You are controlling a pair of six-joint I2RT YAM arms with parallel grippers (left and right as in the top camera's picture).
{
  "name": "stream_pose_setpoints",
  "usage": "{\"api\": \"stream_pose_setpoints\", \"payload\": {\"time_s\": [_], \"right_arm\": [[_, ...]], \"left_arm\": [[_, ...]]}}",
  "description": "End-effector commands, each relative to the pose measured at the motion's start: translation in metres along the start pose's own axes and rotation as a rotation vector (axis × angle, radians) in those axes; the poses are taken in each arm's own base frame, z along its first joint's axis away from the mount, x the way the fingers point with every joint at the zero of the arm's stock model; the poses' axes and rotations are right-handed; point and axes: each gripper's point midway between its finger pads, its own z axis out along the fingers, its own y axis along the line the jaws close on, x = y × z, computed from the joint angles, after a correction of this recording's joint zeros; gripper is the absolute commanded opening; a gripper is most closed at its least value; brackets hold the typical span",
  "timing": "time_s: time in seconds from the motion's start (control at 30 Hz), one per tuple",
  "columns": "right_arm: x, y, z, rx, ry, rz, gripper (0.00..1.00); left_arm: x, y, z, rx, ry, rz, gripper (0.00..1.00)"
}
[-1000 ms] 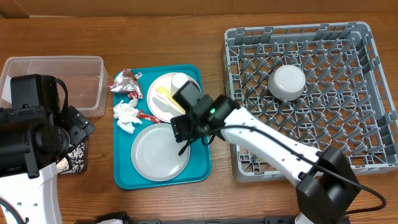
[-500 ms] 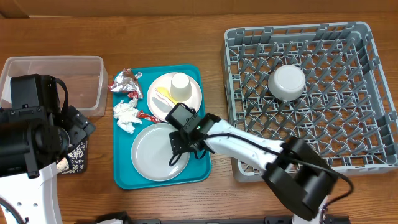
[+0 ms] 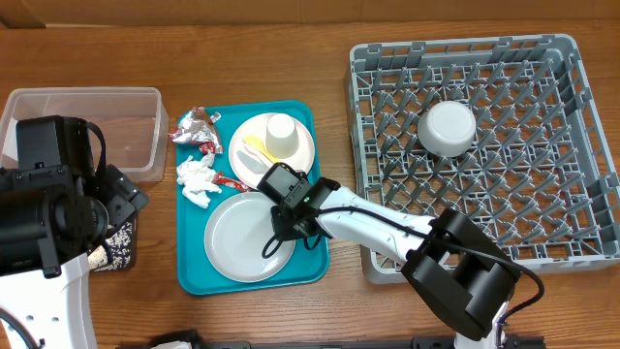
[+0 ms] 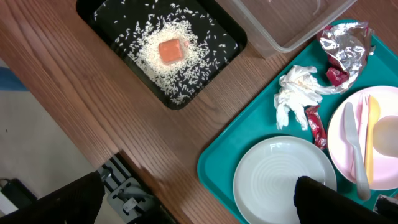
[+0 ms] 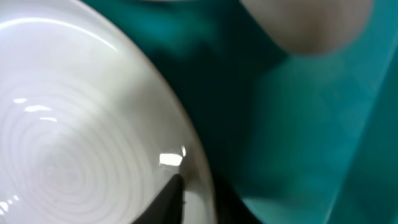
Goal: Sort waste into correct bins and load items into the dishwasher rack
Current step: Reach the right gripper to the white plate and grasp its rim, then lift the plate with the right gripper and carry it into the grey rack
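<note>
I'm resting the right end effector (image 3: 279, 229) on the near round white plate (image 3: 237, 242) in the teal tray (image 3: 189, 281); its grip I cannot tell. Only the small white bowl (image 3: 447, 129) is sitting in the grey plastic pegged rack (image 3: 465, 50).

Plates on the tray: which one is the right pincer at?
The empty plate, with the right pincer at its rim; the other plate holds a cup and cutlery.

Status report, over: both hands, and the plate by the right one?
Left hand off left of teal plastic tray, open and empty. Right hand at rim of empty round white plate on that tray, grip unclear. Nothing blocking the plate.
</note>
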Motion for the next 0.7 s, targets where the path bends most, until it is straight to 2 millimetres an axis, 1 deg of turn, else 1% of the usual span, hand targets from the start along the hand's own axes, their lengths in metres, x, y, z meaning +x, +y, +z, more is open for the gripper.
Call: {"api": "stream_pose_setpoints", "payload": {"time_s": [0.0, 0.07, 0.2, 0.37, 0.47, 0.6, 0.63, 0.67], "right_arm": [[-0.008, 0.004, -0.004, 0.006, -0.008, 0.002, 0.1], [-0.012, 0.006, -0.011, 0.01, -0.012, 0.004, 0.04], [-0.022, 0.01, -0.027, 0.018, -0.024, 0.008, 0.04], [-0.026, 0.022, -0.059, -0.008, -0.014, 0.0, 0.04], [-0.029, 0.027, -0.088, -0.016, -0.027, -0.02, 0.04], [-0.041, 0.028, -0.134, -0.034, -0.103, -0.016, 0.04], [-0.045, 0.028, -0.146, -0.047, -0.123, -0.009, 0.04], [-0.051, 0.024, -0.169, -0.069, -0.162, 0.003, 0.04]], "left_arm": [[-0.001, 0.002, 0.0, -0.008, -0.003, -0.008, 1.0], [-0.001, 0.002, 0.0, -0.008, -0.003, -0.008, 1.0], [-0.001, 0.002, 0.0, -0.008, -0.003, -0.009, 1.0], [-0.001, 0.002, 0.0, -0.008, -0.003, -0.012, 1.0], [-0.001, 0.002, 0.0, -0.008, -0.003, -0.012, 1.0], [-0.001, 0.002, 0.0, -0.007, -0.003, -0.012, 1.0], [-0.001, 0.002, 0.0, -0.007, -0.003, -0.012, 1.0], [0.0, 0.001, 0.0, -0.003, 0.0, -0.012, 1.0]]}}
